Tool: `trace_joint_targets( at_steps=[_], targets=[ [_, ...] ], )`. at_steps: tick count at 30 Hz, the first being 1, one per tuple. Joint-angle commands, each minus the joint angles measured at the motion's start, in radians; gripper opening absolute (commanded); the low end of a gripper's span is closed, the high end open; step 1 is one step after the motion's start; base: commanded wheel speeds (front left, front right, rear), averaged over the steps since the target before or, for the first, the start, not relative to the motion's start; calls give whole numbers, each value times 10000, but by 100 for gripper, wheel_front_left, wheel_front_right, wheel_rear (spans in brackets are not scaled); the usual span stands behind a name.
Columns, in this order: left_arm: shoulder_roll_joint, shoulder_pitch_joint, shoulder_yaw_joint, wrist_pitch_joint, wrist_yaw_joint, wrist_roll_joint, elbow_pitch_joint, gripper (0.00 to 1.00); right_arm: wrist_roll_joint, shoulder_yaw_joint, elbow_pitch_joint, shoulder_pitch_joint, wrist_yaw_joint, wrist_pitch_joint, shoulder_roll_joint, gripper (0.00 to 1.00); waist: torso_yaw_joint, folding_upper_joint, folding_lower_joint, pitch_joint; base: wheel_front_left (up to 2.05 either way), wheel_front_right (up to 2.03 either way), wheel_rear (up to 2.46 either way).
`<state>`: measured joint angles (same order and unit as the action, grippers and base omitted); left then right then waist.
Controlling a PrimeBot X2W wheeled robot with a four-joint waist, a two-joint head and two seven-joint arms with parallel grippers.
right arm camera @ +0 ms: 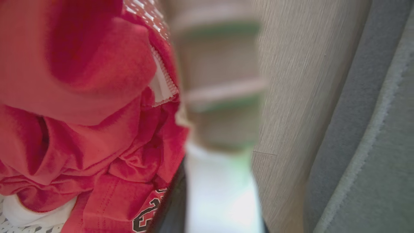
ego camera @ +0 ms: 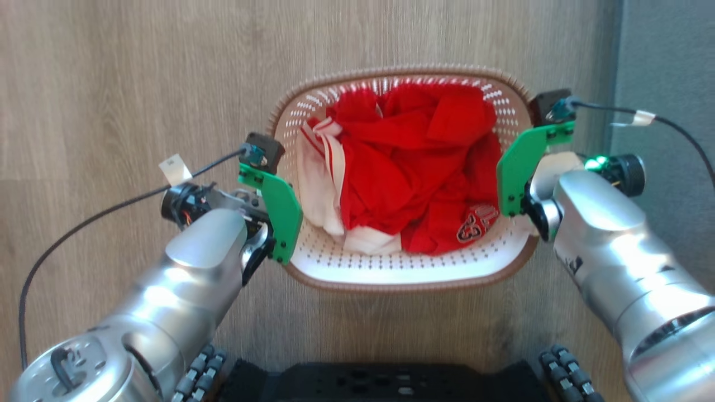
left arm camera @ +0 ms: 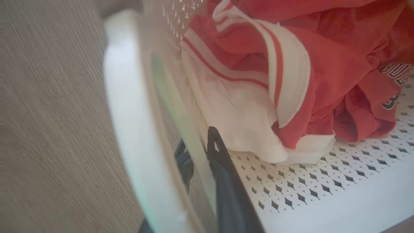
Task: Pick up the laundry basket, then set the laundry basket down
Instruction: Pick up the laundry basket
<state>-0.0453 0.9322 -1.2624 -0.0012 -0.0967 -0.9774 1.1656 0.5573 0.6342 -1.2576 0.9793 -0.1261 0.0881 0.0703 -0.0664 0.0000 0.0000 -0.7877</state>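
Moving evenly should keep the laundry basket [ego camera: 391, 282] level, left tool [left arm camera: 196, 147] and right tool [ego camera: 528, 215] each clamping its rim.

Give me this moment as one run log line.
left pincer: shut on laundry basket left wall | right pincer: astride right side, closure unclear | load: red and white clothes inside | lifted: unclear

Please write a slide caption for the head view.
The left claw and right claw clasp opposite sides of the laundry basket holding red and white clothes.
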Motion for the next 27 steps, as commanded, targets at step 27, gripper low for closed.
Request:
trace_joint_targets(
  at_steps=[27],
  targets=[
    [-629,-2432,-177,2417,-338,589,-1915,0,1998,3287,2021,-3004,-46,3150,-101,0,236,0,0,4593,0,0,0]
  ],
)
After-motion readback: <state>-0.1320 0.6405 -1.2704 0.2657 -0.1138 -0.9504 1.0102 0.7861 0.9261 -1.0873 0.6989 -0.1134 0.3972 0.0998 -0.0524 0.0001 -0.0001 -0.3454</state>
